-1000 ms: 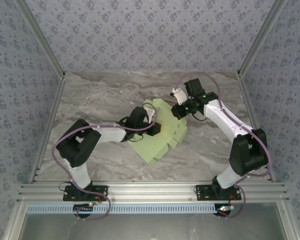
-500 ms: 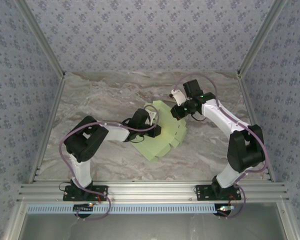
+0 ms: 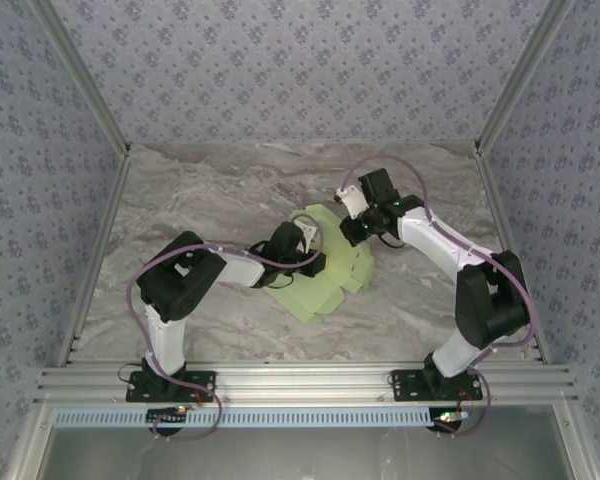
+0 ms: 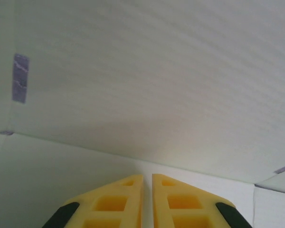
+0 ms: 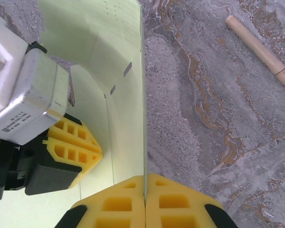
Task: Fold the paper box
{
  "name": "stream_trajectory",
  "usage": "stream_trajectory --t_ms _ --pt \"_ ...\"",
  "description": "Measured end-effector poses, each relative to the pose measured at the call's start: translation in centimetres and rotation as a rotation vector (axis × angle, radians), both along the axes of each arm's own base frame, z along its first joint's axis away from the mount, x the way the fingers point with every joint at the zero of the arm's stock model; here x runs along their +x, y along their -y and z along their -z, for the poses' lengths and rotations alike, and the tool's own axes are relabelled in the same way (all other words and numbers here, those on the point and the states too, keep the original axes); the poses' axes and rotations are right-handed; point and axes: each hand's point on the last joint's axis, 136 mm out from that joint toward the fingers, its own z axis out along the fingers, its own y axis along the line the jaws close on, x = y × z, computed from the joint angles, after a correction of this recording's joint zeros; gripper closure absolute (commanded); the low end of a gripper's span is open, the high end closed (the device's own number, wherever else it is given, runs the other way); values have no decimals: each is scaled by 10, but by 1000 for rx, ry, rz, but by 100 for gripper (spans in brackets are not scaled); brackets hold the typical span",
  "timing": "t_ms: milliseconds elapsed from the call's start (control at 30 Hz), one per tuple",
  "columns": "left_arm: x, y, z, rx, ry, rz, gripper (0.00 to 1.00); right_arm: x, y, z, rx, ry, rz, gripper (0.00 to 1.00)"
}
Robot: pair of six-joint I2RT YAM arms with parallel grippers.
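From above, the paper box [image 3: 328, 275] lies as a part-folded green sheet on the tabletop [image 3: 200, 190], between the two sets of jaws. The left gripper [image 3: 316, 263] reaches in low with its elbow bent. The right gripper [image 3: 357, 232] comes down from the far side with its wrist tipped over a raised flap.

The left wrist camera shows the left jaws almost closed, with a thin slit between them and no card visible in it. Pale card stands just ahead of them, and a crease line runs across beyond their tips.

In the right wrist view, the right jaws are pinched shut on the edge of an upright flap, which runs straight away from them. The left gripper [image 5: 92, 148] presses on the card to their left. A wooden stick [image 5: 263, 45] lies well off to their right.

The card looks light, thin and springy, and easy to crumple. It is probably best held at the flap edges and bent along the creases
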Motion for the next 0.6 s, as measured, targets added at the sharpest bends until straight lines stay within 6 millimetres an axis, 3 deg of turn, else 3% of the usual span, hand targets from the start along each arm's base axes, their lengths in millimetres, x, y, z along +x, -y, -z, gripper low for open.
stream_trajectory --t_ms 600 --pt "8 -17 -2 -122 108 -183 92 -43 -47 -5 -72 273 -153 100"
